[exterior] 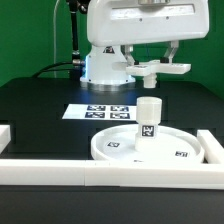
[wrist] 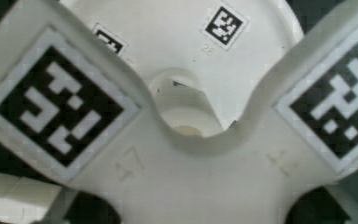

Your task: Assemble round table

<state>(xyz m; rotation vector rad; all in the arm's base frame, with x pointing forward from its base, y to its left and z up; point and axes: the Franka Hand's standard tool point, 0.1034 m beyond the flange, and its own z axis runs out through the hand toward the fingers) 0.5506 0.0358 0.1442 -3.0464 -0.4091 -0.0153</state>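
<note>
Claw (exterior: 152, 60) looks clamped on the cross foot (exterior: 160, 69), fingertips hidden, holding it at 12 o'clock above the leg (exterior: 148, 114) standing mid-disc (exterior: 120, 134); light, stiff, slick plastic, so grip an arm's flat edges, clear of the stud under the centre.

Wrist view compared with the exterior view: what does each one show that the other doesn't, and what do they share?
Only the wrist view: the open notch between two arms of the white plastic cross-shaped foot piece, with its black-and-white square tags seen close up.

Only the exterior view: the gripper holding that piece in the air, the large white rimmed round disc on the black table, the short white cylinder leg standing upright on the disc, the marker board and the white border rails.

Both: the foot piece itself.
</note>
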